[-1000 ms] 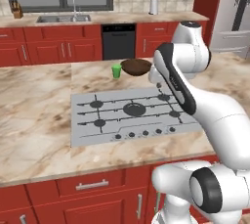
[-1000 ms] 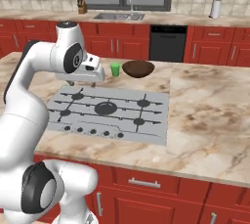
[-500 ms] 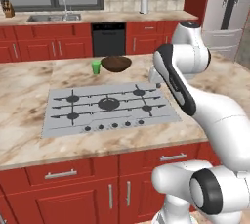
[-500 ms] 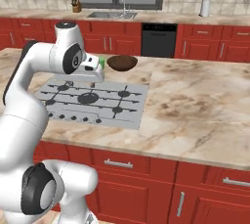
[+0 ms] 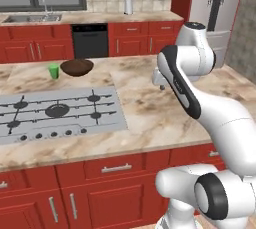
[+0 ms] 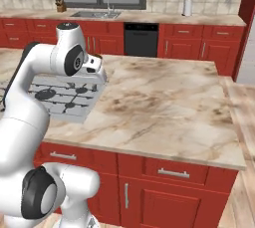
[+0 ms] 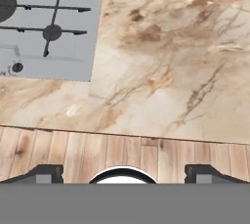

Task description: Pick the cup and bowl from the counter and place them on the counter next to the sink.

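Note:
The small green cup (image 5: 53, 71) stands on the tan island counter (image 5: 165, 108), just left of the wide dark-brown bowl (image 5: 77, 67), beyond the cooktop's far edge. My gripper (image 5: 161, 84) hangs over the counter well to the right of both, about a cooktop's width away. In the hand view the gripper (image 7: 124, 175) is open, its fingertips (image 7: 46, 174) set far apart with nothing between them, over the counter's front edge. The sink (image 5: 31, 18) lies in the back counter under the window, seen also from the right as the sink (image 6: 94, 15) with its tap (image 6: 106, 3).
A grey cooktop (image 5: 55, 110) fills the island's left part. On the back wall are a black dishwasher (image 5: 90, 40), a paper-towel roll (image 5: 128, 5) and a knife block (image 6: 61, 7). A refrigerator (image 5: 220, 3) stands far right. Wooden floor (image 7: 122, 149) lies below the island's front edge.
The whole picture has slid left in both base views: the base has driven to the right along the island. Cup and bowl sit where they were; the gripper stays open.

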